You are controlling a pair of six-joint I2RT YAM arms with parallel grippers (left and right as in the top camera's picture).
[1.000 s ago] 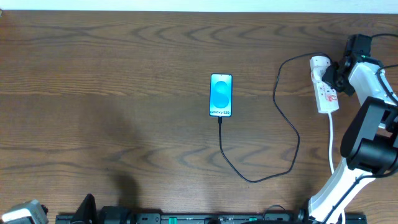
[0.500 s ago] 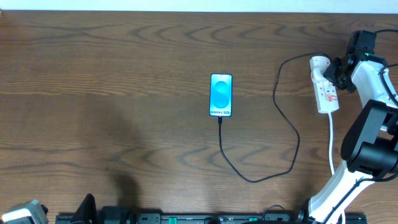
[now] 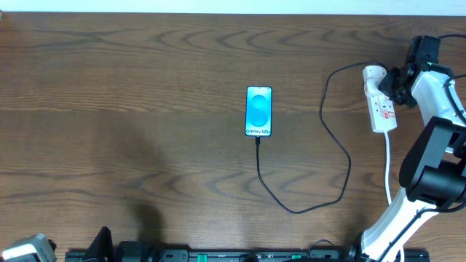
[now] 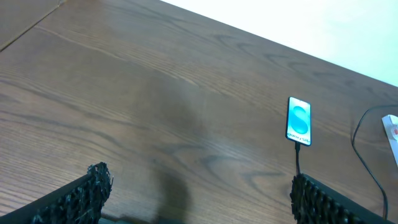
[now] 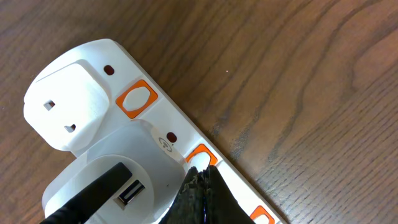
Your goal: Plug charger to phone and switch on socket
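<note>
The phone point(image 3: 259, 110) lies mid-table with its blue screen up; it also shows in the left wrist view point(image 4: 299, 121). The thin black charger cable point(image 3: 342, 156) runs from the phone's near end in a loop to the white socket strip point(image 3: 381, 109) at the right. My right gripper point(image 3: 397, 81) is shut, its joined fingertips point(image 5: 200, 176) touching an orange switch point(image 5: 202, 155) on the strip point(image 5: 239, 182) beside the round white adapter point(image 5: 118, 177). My left gripper point(image 4: 199, 190) is open and empty, high at the near left.
A white plug point(image 5: 65, 102) sits in the strip's end outlet beside another orange switch point(image 5: 135, 99). The strip's white cord point(image 3: 388, 160) runs toward the right arm's base point(image 3: 429, 182). The table's far edge meets a white wall.
The right gripper shifted slightly to the right along the strip's far end between one second ago and half a second ago. Nothing has moved since.
</note>
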